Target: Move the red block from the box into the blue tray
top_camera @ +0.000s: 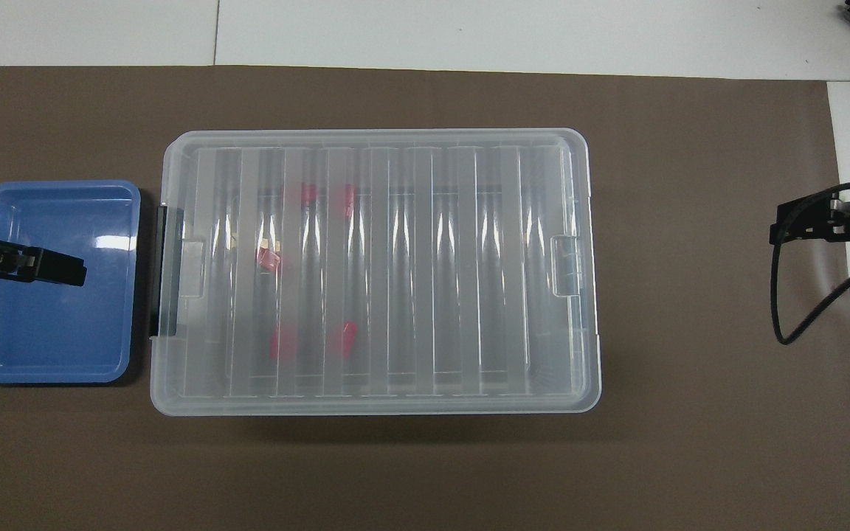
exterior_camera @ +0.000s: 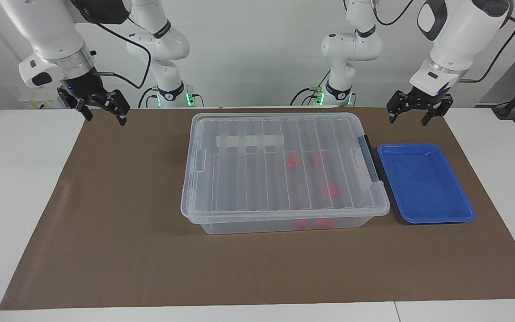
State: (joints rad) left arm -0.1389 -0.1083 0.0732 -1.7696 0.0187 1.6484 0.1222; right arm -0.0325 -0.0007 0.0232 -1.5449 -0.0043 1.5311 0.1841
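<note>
My two claws hang up in the air, and neither one has anything in it. My left gripper (exterior_camera: 420,113) has its fingers spread wide and hovers near the blue tray (exterior_camera: 425,214), at the left arm's end of the table. My right gripper (exterior_camera: 101,109) is spread wide too and waits over the brown mat (exterior_camera: 105,223) at the right arm's end. The box (exterior_camera: 284,223) sits in the middle of the mat, just beside the tray. Its clear ribbed lid (top_camera: 425,184) is on. Through the lid I can see a few red blocks, like this red block (top_camera: 269,259), all in the half of the box closer to the tray. The tray has nothing in it. So I think my first job is to get the lid off. I should grab it by the edge near the dark handle (exterior_camera: 370,158) and lift it straight up, nice and slow, so the box does not slide or bump the tray. I should put the lid down on the mat, away from the tray. Then I can reach in for one block, and pinch only that one.
</note>
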